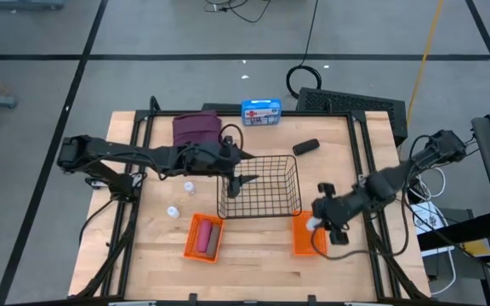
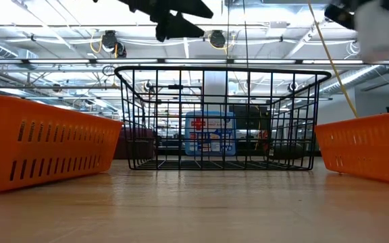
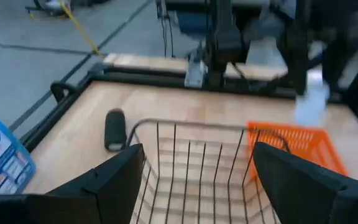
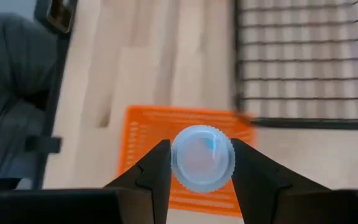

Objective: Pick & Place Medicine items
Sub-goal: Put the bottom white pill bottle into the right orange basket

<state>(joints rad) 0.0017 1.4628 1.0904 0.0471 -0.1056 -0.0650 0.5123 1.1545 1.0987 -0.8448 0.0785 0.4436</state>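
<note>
My right gripper [image 4: 202, 163] is shut on a tiny white round bottle [image 1: 313, 223] above the right orange basket [image 1: 303, 240]. My left gripper [image 1: 242, 168] hovers open over the left rim of the black wire basket [image 1: 262, 185], touching nothing. Two more white bottles [image 1: 190, 185] [image 1: 173, 211] stand on the table left of the wire basket. The pink cylinder [image 1: 209, 238] lies in the left orange basket [image 1: 203, 237]. The dark-grey oblong piece [image 1: 305, 146] and the maroon pouch [image 1: 196, 127] lie near the far edge. My right gripper pinches the white bottle between its two fingers, one on each side of the round body [image 4: 202, 158]. The fingers come from above, pointing down. The bottle is lifted clear, hanging over the orange basket [image 4: 166, 134], and shows high up in the low view [image 2: 377, 34].
A blue first-aid box [image 1: 260, 112] stands at the far edge beside the pouch. The wire basket [image 2: 221, 118] sits mid-table between the two orange baskets [image 2: 42, 138] [image 2: 370, 152]. Bare wood runs along the near edge. A dark frame borders the table.
</note>
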